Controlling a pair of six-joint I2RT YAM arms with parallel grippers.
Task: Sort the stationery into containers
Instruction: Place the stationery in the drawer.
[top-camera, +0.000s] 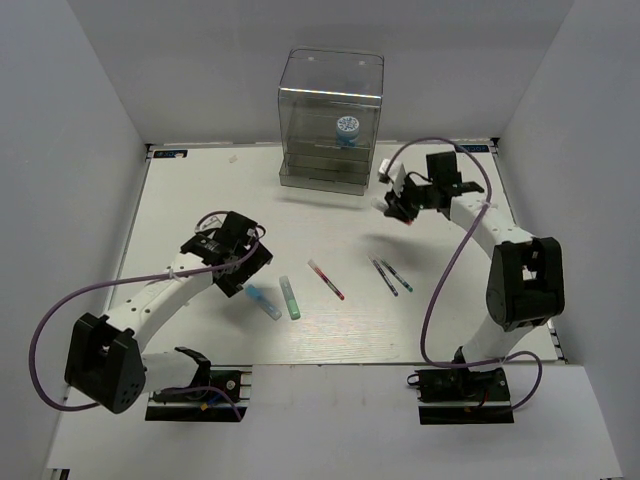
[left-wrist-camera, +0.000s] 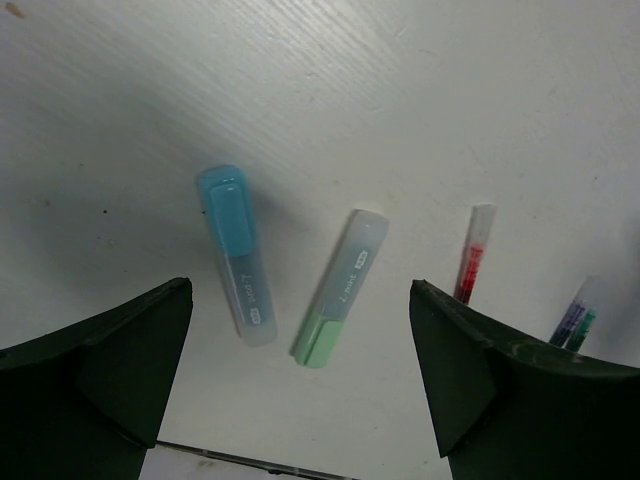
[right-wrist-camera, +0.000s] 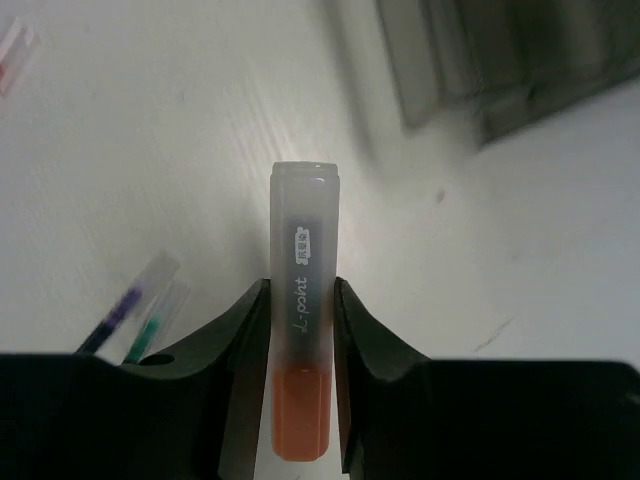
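Note:
My right gripper is shut on the orange-tipped marker and holds it above the table, near the clear container at the back. A blue-and-white jar sits inside that container. My left gripper is open and hangs over the light-blue marker and the green marker, which lie side by side, touching neither. The red pen and two dark pens lie on the table further right.
White walls close in the table on the left, back and right. The container's drawer front shows at the upper right of the right wrist view. The purple cable of the right arm loops over the table's right side.

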